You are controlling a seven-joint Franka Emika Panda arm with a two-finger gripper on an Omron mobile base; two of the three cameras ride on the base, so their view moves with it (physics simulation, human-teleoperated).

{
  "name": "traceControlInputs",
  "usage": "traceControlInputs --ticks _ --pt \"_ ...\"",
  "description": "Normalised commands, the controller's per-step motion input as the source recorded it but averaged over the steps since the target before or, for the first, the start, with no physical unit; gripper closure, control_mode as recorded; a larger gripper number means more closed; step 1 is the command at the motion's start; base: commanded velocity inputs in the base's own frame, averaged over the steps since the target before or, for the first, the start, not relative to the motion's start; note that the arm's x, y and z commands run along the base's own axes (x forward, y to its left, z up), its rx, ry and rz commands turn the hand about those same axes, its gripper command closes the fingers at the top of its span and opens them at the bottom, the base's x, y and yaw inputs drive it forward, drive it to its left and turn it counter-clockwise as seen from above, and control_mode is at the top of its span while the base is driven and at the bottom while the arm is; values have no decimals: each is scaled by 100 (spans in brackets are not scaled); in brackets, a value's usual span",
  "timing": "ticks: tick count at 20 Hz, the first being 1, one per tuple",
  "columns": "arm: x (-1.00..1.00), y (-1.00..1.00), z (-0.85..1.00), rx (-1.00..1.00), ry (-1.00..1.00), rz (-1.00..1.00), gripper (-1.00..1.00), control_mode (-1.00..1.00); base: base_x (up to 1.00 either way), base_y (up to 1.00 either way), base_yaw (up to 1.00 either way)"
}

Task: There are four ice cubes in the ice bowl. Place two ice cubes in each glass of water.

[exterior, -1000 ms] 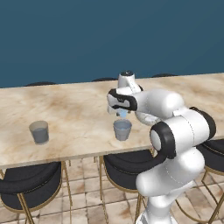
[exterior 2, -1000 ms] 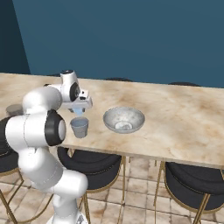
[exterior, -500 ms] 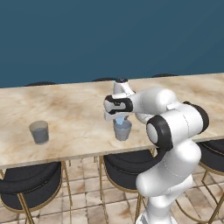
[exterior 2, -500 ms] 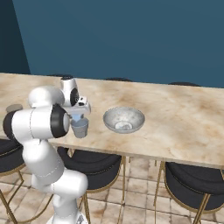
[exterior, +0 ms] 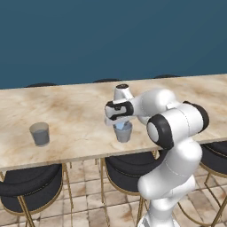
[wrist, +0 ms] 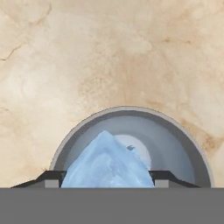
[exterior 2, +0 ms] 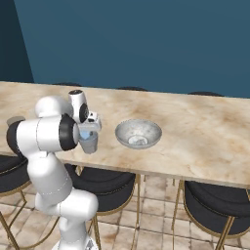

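My gripper (wrist: 107, 181) is shut on a light-blue ice cube (wrist: 107, 164), which sits between the two dark fingertips (wrist: 52, 178). It hangs straight over the mouth of a grey-blue glass of water (wrist: 175, 148). In the base views the hand (exterior: 118, 120) stands just above this glass (exterior: 123, 132) near the counter's front edge. The second glass (exterior: 40, 134) stands far to the left. The ice bowl (exterior 2: 138, 134) sits to the right of the near glass (exterior 2: 90, 142), and a pale lump lies on its bottom.
The marble counter (exterior: 71, 111) runs across the whole view before a dark blue wall. Black stools with gold legs (exterior: 26, 190) are tucked under its front edge. Another stool (exterior 2: 215, 205) stands at the right.
The hand has come down a little with the ice cube, closer to the near glass's mouth, and the arm's elbow has swung. The near glass has been nudged and tipped slightly; the far glass and the bowl have stayed in place.
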Motion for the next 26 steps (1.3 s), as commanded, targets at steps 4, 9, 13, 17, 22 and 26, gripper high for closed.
traceControlInputs --ticks 4,9,13,17,22,26 --pt "22 0 0 2 4 0 100 -100 0 0 0" --pt "0 -4 -1 0 10 0 -100 -100 0 0 0" --pt "1 0 0 0 2 0 -100 -100 0 0 0" --pt "0 -1 27 3 -1 0 -100 -100 0 0 0" --pt "-1 -20 40 4 0 0 -100 -100 0 0 0" --pt "-14 -71 25 6 0 -9 -100 -100 0 0 0"
